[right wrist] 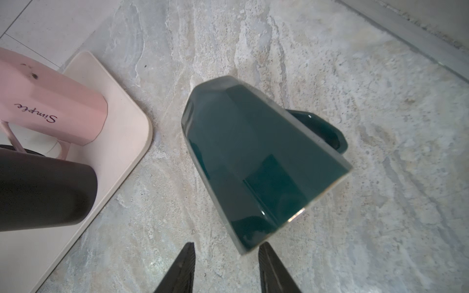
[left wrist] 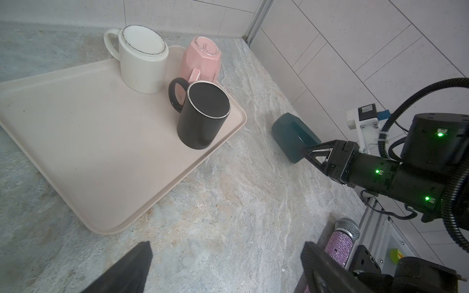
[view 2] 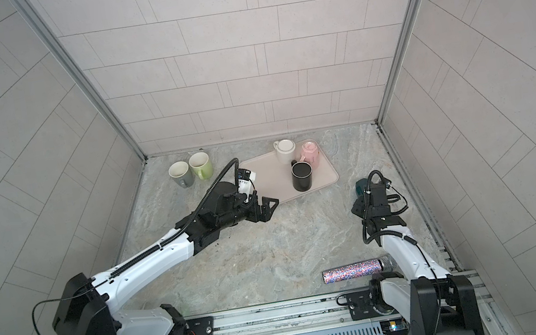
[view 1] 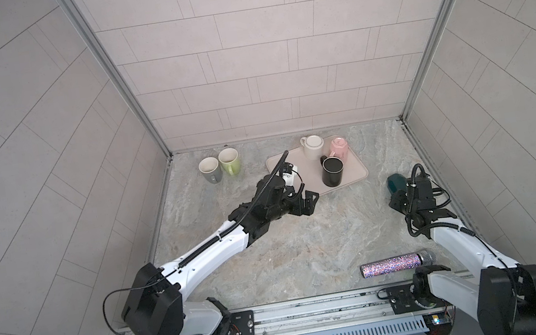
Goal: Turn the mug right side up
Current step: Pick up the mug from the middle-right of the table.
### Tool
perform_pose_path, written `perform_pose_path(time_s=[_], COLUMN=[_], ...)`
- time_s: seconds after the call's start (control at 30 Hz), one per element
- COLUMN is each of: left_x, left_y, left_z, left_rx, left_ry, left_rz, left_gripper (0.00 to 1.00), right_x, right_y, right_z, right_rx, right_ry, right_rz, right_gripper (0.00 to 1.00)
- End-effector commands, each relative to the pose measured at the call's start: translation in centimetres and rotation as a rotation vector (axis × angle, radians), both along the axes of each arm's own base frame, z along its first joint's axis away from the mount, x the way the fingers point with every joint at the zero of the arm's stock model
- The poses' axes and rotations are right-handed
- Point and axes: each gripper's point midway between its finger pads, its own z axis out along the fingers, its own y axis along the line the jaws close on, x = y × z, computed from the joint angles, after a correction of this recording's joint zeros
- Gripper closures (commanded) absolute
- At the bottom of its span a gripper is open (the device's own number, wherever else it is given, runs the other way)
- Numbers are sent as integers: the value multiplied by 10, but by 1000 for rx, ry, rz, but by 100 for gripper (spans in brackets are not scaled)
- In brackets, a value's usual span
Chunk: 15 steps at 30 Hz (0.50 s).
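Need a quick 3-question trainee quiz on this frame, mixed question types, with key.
1. How many mugs sit on the tray? A) two B) three C) five
2. True or false: the teal mug stands upright on the tray.
3. Fill in: the gripper right at the teal mug's rim is the ___ one.

Key
1. B: the white mug, the pink mug and the black mug.
2. False: it lies on its side on the table, off the tray.
3. Right: the right gripper has its jaws apart at the rim.
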Motion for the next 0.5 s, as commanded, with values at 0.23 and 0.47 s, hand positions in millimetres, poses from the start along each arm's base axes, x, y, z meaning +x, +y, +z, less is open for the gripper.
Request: perform_pose_path(time_s=[0.23,0.47], left_x=[6,7], left_y=[0,1], left_z=[-1,-5], left_rx=[25,33], left_ry=[-13,-5], left_rz=[2,6], left_gripper=[2,2], right_x=[17,19], right_y=[-10,-14], right_z=[3,0], right_rx=[-35,-63], right_ry=[-28,-36], right_rz=[-26,-32], right_gripper=[63,72])
